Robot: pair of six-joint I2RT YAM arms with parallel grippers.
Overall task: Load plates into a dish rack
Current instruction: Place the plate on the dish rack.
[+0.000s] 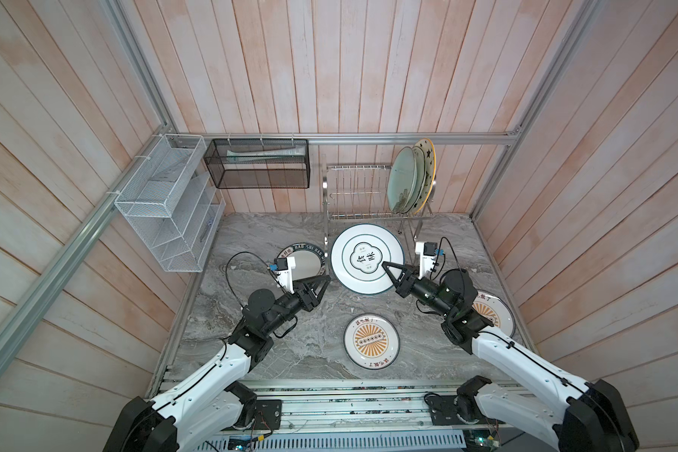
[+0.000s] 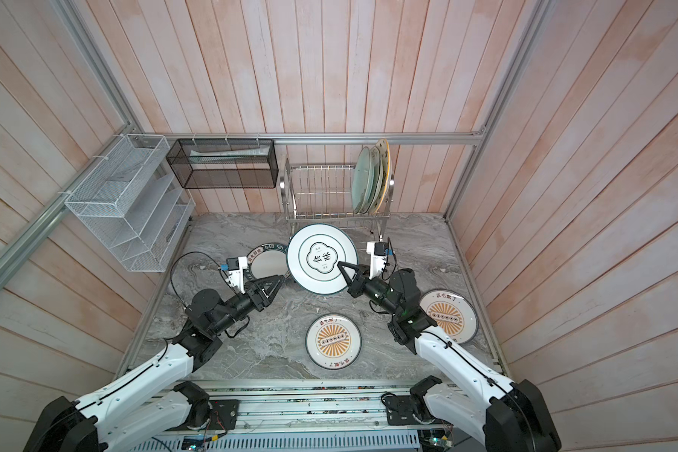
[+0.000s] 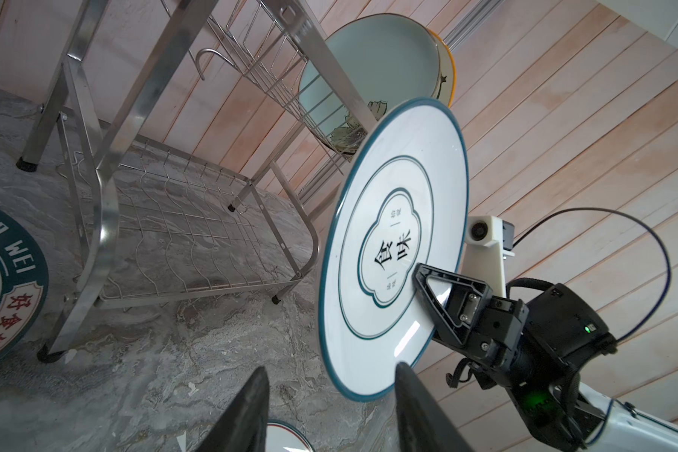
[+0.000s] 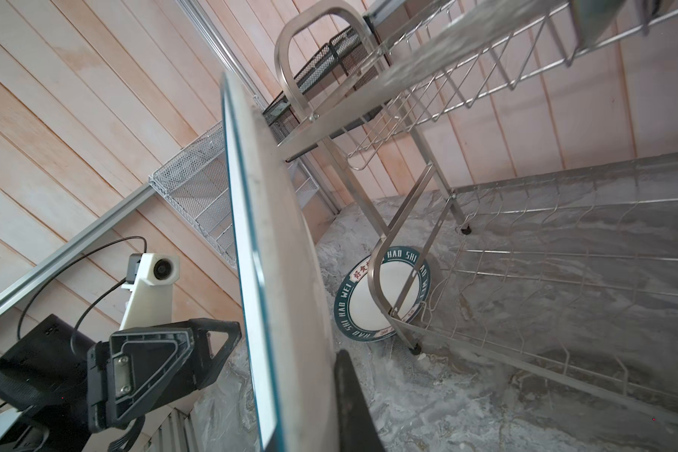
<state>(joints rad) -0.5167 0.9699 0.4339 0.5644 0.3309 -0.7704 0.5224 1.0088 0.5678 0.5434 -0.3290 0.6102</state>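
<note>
The right gripper [image 1: 385,265] is clamped on the rim of the quatrefoil plate [image 1: 353,242], holding it off the table [image 1: 290,352] just in front of the rack [image 1: 353,184], about opposite the rack's middle. How high it sits against the upper tier I can't tell. The grip is on the plate's edge on the right arm's side, so the disc reaches out sideways from that gripper. Its face is tipped up and back toward the arms, not standing on edge. The left gripper [image 1: 325,278] hangs just beside the plate's opposite edge, jaws parted and empty. From its own wrist view the rim lies close ahead of its fingers [image 3: 247,407], apart from them as far as I can see. Three plates stand at the rack's right end, the green plate [image 1: 402,180] innermost, their faces looking along the rack, and the rods left of it are bare. So I'd judge the next move belongs to the right arm: raise the plate, turn it on edge parallel to the green plate, and lower it into the neighbouring slot. The lettered plate [image 1: 306,266] lies flat by the rack's front left leg, and two sunburst plates [image 1: 371,341] lie farther out from the rack.
</note>
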